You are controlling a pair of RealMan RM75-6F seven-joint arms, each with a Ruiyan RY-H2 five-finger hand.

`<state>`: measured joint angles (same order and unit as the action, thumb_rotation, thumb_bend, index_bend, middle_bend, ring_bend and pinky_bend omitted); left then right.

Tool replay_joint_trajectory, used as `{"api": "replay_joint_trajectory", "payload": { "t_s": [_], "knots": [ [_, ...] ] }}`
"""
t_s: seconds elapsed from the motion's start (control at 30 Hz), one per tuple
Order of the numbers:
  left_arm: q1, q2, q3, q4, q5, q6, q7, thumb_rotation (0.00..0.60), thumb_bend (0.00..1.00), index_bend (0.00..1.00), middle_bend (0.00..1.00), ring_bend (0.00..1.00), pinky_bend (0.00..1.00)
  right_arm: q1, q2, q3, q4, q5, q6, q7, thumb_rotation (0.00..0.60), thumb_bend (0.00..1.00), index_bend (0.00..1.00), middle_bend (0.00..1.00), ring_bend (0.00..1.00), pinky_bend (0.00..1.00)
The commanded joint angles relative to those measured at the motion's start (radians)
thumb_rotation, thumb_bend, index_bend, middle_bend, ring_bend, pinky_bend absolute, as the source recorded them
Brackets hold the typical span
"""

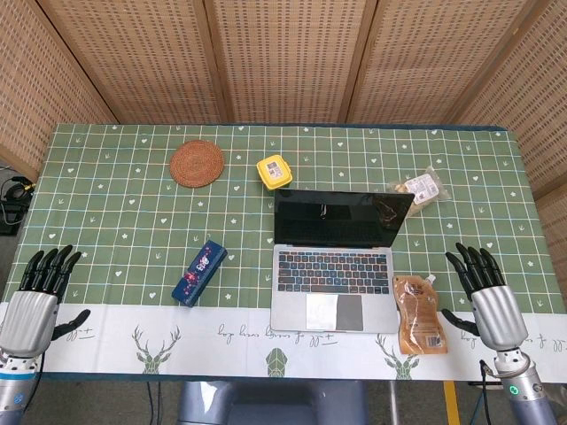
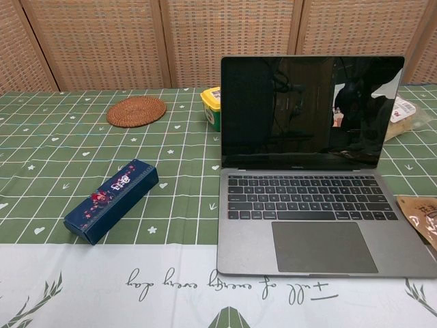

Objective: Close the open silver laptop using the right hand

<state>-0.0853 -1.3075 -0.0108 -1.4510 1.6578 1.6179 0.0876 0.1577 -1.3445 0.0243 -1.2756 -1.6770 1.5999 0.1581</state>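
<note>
The silver laptop (image 1: pixel 334 276) (image 2: pixel 315 205) stands open near the table's front middle, its dark screen upright and facing me. My right hand (image 1: pixel 490 297) hovers at the front right edge of the table, fingers spread and empty, well to the right of the laptop. At the front left edge, my left hand (image 1: pixel 35 299) is also spread with nothing in it. Neither hand shows in the chest view.
A brown pouch (image 1: pixel 419 313) (image 2: pixel 422 216) lies between the laptop and my right hand. A blue box (image 1: pixel 198 272) (image 2: pixel 113 199) sits left of the laptop. Behind it are a yellow tub (image 1: pixel 274 171) (image 2: pixel 212 106), a woven coaster (image 1: pixel 197 162) (image 2: pixel 136 111) and a snack packet (image 1: pixel 422 188).
</note>
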Motion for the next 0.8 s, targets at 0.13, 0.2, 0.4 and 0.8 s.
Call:
{"api": "replay_joint_trajectory", "payload": {
  "t_s": [0.13, 0.2, 0.4, 0.8],
  "knots": [
    [0.002, 0.003, -0.002, -0.002, -0.002, 0.003, -0.004, 0.6, 0.13, 0.0, 0.0, 0.0, 0.0, 0.001, -0.001, -0.004, 0.001, -0.001, -0.007, -0.004, 0.6, 0.25, 0.0, 0.0, 0.0, 0.0],
    [0.002, 0.003, -0.001, -0.003, 0.0, 0.005, -0.004, 0.6, 0.13, 0.0, 0.0, 0.0, 0.0, 0.001, -0.002, -0.005, 0.001, -0.002, -0.007, -0.005, 0.6, 0.25, 0.0, 0.0, 0.0, 0.0],
    [-0.001, 0.002, -0.002, -0.003, -0.002, -0.002, -0.004, 0.6, 0.13, 0.0, 0.0, 0.0, 0.0, 0.002, -0.002, -0.003, -0.001, -0.002, -0.006, -0.006, 0.6, 0.25, 0.0, 0.0, 0.0, 0.0],
    [-0.003, 0.005, -0.006, -0.006, -0.012, -0.008, -0.007, 0.6, 0.13, 0.0, 0.0, 0.0, 0.0, 0.022, 0.012, 0.016, -0.023, 0.012, -0.031, -0.007, 0.6, 0.3, 0.0, 0.0, 0.0, 0.0]
  ]
}}
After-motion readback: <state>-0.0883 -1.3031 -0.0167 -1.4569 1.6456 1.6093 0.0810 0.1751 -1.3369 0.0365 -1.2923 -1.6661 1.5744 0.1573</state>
